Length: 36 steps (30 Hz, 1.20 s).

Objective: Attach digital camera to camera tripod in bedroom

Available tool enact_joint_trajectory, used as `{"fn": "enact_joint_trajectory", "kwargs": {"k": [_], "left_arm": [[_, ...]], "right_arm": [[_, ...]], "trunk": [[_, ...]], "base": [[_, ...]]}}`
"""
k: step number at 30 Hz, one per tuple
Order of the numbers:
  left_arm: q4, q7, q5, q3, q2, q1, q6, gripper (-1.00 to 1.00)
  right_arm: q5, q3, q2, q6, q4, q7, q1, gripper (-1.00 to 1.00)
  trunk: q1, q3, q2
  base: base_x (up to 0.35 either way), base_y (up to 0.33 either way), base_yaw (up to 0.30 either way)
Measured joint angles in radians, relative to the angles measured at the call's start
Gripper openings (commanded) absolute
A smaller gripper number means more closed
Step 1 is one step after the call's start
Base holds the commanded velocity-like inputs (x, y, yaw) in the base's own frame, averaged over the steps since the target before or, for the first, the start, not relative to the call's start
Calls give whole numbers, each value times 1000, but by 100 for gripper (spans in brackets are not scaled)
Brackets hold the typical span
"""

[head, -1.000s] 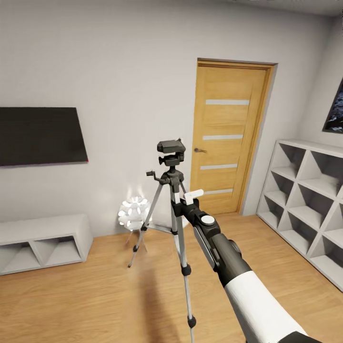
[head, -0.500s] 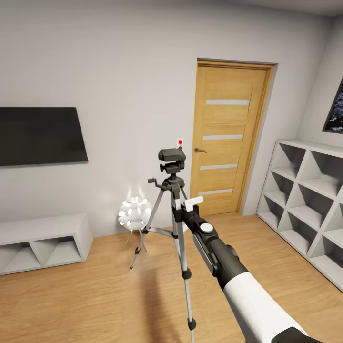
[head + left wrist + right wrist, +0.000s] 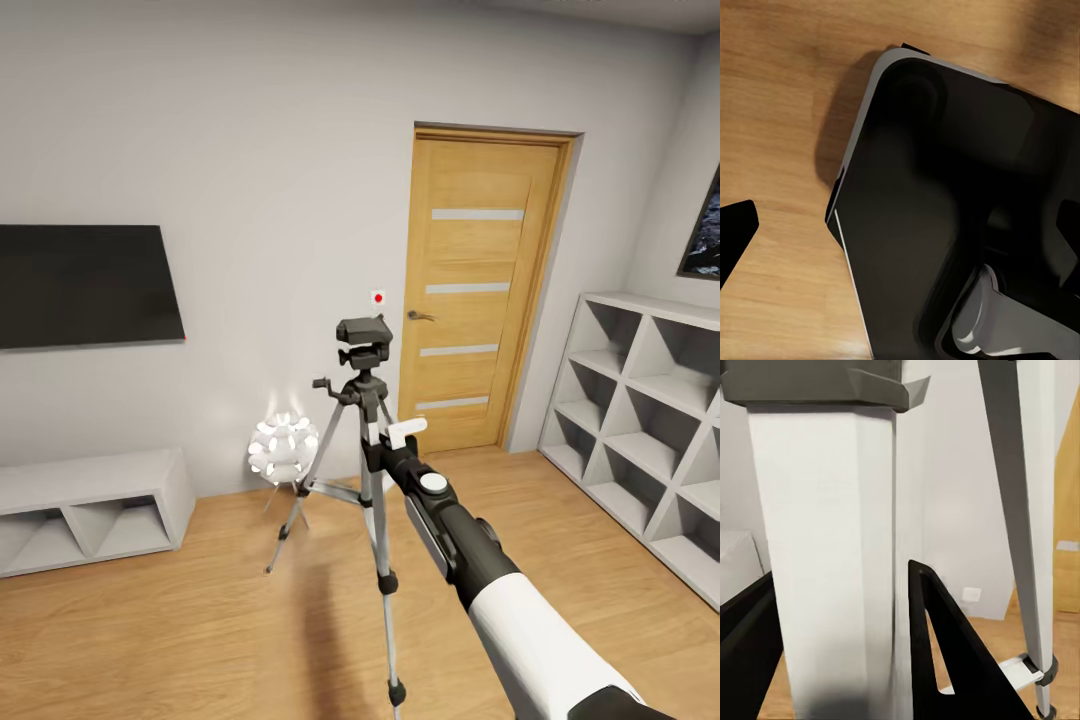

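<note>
Bedroom, mounting step not yet done: no digital camera sits atop the camera tripod (image 3: pixel 372 470) on the wood floor, before the door (image 3: pixel 480 285). The right hand (image 3: pixel 385 432) closes on one of the tripod's legs.

I see the camera tripod (image 3: pixel 367 480) standing on the floor (image 3: pixel 200 620) mid-room, with no digital camera on its head. My right arm (image 3: pixel 470 560) reaches in from the lower right, its pincer (image 3: pixel 385 440) at a tripod leg (image 3: pixel 825 555). Behind the tripod to the left sits a ball lamp (image 3: pixel 283 447); further left, a low cabinet (image 3: pixel 90 505) lies under a wall screen (image 3: pixel 85 285). The door (image 3: pixel 480 290) is behind and to the right, and shelving (image 3: pixel 640 440) lines the right wall.
</note>
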Motion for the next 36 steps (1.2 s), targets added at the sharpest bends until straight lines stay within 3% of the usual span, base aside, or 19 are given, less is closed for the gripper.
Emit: {"fn": "enact_joint_trajectory", "kwargs": {"k": [4, 11, 36], "left_arm": [[0, 0, 0, 0, 0, 0, 0, 100], [0, 0, 0, 0, 0, 0, 0, 100], [0, 0, 0, 0, 0, 0, 0, 100]], "right_arm": [[-28, 0, 0, -52, 41, 2, 0, -100], [-29, 3, 0, -128, 116, 0, 0, -100], [-32, 6, 0, -122, 134, 1, 0, -100]], "trunk": [[0, 0, 0], [0, 0, 0], [0, 0, 0]], "base": [[0, 0, 0], [0, 0, 0], [0, 0, 0]]}}
